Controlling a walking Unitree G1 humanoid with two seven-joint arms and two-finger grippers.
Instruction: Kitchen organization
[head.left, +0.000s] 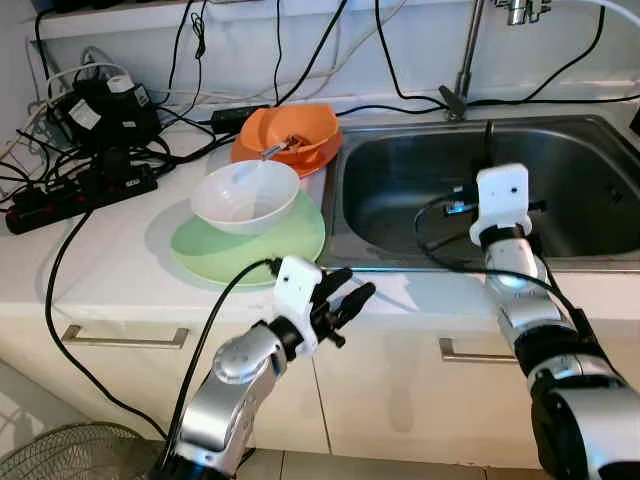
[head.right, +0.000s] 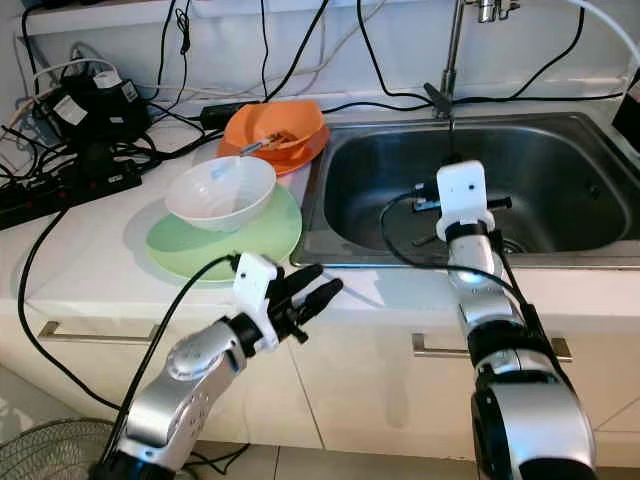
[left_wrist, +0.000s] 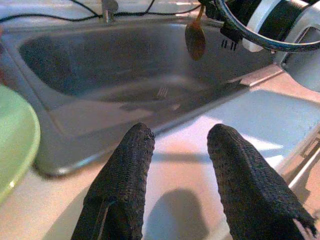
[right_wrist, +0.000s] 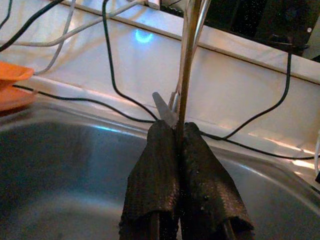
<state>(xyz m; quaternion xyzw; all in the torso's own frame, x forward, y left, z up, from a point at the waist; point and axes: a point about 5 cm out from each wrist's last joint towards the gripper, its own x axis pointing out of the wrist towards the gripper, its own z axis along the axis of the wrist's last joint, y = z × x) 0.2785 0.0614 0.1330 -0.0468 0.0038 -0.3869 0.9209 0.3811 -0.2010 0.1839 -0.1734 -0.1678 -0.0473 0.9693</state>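
Right now the right gripper (right_wrist: 177, 132) is pinched tight on a thin spoon (left_wrist: 195, 37), holding it over the steel sink (head.left: 590, 190). Behind it stands the faucet (head.left: 465, 60), with black cables (right_wrist: 110, 75) draped along the wall. Off to its left, the left gripper (head.right: 312, 290) hovers with fingers spread above the counter edge, near a white bowl (head.left: 245, 195) on a green plate (head.left: 290, 245), an orange bowl (head.left: 295, 130) beyond.
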